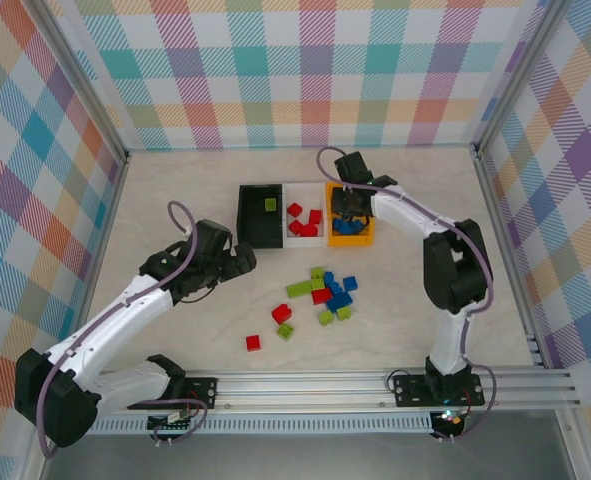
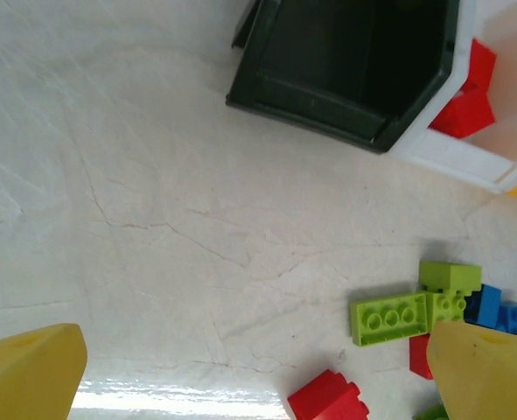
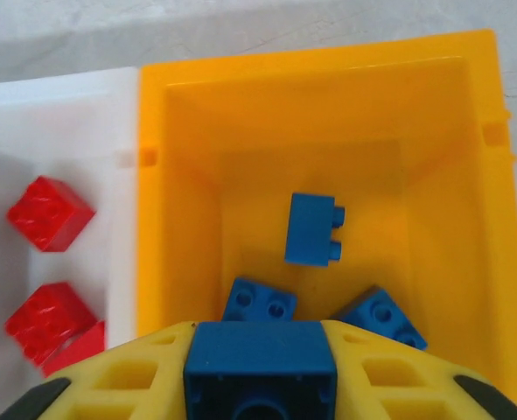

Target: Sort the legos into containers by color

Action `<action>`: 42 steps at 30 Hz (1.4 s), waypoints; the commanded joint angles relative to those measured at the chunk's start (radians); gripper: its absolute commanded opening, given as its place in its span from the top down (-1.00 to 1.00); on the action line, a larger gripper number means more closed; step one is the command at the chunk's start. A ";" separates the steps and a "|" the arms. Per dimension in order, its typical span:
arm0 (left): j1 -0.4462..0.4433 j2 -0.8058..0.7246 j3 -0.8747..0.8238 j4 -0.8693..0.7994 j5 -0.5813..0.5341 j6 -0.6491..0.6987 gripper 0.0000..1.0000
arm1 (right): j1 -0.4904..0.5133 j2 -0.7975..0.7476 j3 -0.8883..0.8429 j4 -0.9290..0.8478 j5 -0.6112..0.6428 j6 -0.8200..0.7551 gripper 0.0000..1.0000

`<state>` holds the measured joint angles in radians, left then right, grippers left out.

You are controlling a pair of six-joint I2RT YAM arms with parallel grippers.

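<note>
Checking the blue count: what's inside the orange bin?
Three blue bricks lie in the orange bin. The right claw, gripping a fourth blue brick above it, hides the near floor.

Bright, even light; soft shadows.

We counted three bins: one black (image 1: 246, 215), one white (image 1: 304, 241), one orange (image 3: 477, 175). The black bin held one green brick (image 1: 269, 204). The white bin held at least three red bricks (image 1: 294, 209). Three blue bricks (image 3: 313, 227) lay in the orange bin, and a fourth blue brick (image 3: 260, 363) hung above them. Loose on the table (image 1: 175, 180) we counted three more red pieces (image 1: 281, 313), about six green pieces (image 1: 298, 289), and a blue clump (image 1: 338, 298) we could not count. There were two robot arms (image 1: 125, 310).
</note>
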<state>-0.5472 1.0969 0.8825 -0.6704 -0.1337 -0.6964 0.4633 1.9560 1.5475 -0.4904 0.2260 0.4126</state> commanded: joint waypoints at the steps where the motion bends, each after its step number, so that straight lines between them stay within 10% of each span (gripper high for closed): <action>1: -0.017 0.030 -0.033 0.029 0.054 -0.017 -1.00 | -0.008 0.032 0.082 -0.046 -0.036 0.022 0.04; 10: -0.067 0.078 -0.034 0.008 0.069 0.002 -1.00 | 0.077 -0.162 -0.039 -0.020 -0.071 -0.048 -0.30; 20: -0.069 -0.049 -0.008 -0.095 -0.080 -0.048 -1.00 | 0.432 -0.512 -0.488 0.023 -0.276 -0.149 -0.43; 29: -0.063 -0.125 0.036 -0.154 -0.189 -0.040 -1.00 | 0.713 -0.302 -0.509 0.036 -0.188 -0.147 -0.48; 42: -0.056 -0.117 0.003 -0.145 -0.175 -0.037 -1.00 | 0.746 -0.168 -0.475 0.066 -0.129 -0.166 -0.38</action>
<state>-0.6071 0.9798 0.8959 -0.8104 -0.3000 -0.7334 1.1931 1.7634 1.0389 -0.4458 0.0971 0.2672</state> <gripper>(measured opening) 0.997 0.700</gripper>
